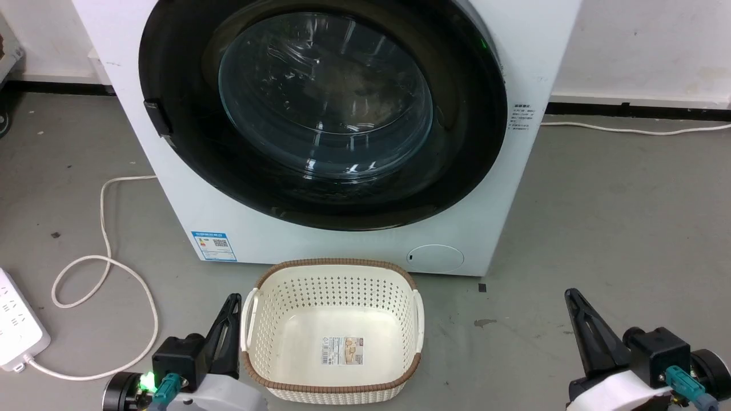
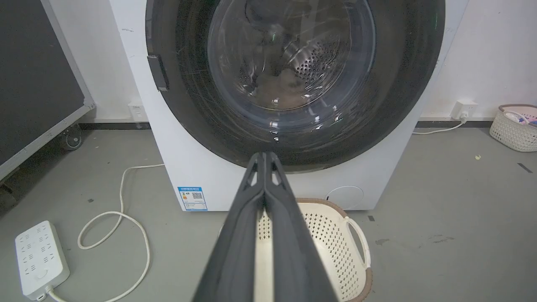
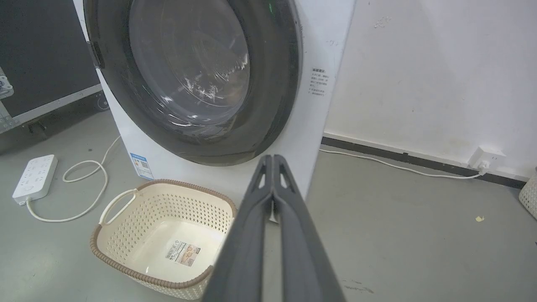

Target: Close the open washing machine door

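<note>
The white washing machine [image 1: 320, 245] stands straight ahead. Its door [image 1: 325, 97], a glossy black rim around a bulging glass bowl, lies flat against the machine's front with no gap that I can see. The door's handle [image 1: 158, 117] sits on the rim's left side. Through the glass in the left wrist view, the door [image 2: 293, 63] shows the perforated steel drum and something pale inside. My left gripper [image 1: 231, 302] is shut and empty, low beside a basket. My right gripper [image 1: 571, 297] is shut and empty, low at the right, well short of the door [image 3: 188, 71].
A cream perforated basket [image 1: 334, 265] with a brown rim sits on the floor right before the machine. A white power strip [image 1: 17, 325] and looped cable [image 1: 103, 268] lie at the left. A second basket [image 2: 514, 130] stands by the right wall, and a dark wheeled panel [image 2: 37, 75] at the left.
</note>
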{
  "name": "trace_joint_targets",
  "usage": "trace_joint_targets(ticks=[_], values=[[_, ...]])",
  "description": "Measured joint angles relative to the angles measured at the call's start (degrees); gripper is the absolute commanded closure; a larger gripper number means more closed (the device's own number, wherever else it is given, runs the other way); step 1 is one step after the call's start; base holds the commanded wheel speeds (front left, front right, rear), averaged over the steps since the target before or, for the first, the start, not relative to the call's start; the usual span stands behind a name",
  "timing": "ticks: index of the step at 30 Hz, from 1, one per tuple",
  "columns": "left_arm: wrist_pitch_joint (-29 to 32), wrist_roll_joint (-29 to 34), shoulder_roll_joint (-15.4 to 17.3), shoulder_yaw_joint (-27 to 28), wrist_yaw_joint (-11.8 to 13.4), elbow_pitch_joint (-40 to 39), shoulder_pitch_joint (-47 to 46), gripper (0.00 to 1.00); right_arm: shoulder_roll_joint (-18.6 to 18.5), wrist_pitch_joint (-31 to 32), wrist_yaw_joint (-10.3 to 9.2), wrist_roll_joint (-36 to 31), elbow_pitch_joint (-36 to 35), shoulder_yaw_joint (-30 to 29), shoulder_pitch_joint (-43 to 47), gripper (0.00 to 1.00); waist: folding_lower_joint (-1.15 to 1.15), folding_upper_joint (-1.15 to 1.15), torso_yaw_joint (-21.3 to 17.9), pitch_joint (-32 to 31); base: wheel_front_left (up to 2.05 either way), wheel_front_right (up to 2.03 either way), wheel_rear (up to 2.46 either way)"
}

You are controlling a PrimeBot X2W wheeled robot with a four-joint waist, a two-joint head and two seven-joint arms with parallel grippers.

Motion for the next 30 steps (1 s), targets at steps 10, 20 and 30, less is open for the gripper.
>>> trace_joint_targets(ticks=[10,20,30], values=[[1.4,0.5,0.0,0.2,0.6,-0.6,-0.1,1.0,0.0,1.2,-0.01,0.0,-0.1,0.2,-0.3,1.0,0.0,0.0,0.1,-0.1,0.0,0.0,0.0],[2.9,1.0,0.0,0.4,1.3,-1.4,-0.2,1.0,0.0,2.6,-0.01,0.3,-0.4,0.5,-0.4,1.0,0.0,0.0,0.2,-0.3,0.0,0.0,0.0],[3.9,1.5,-0.1,0.6,1.9,-2.0,-0.2,1.0,0.0,3.7,-0.01,0.4,-0.5,0.7,-0.7,1.0,0.0,0.0,0.2,-0.4,0.0,0.0,0.0]])
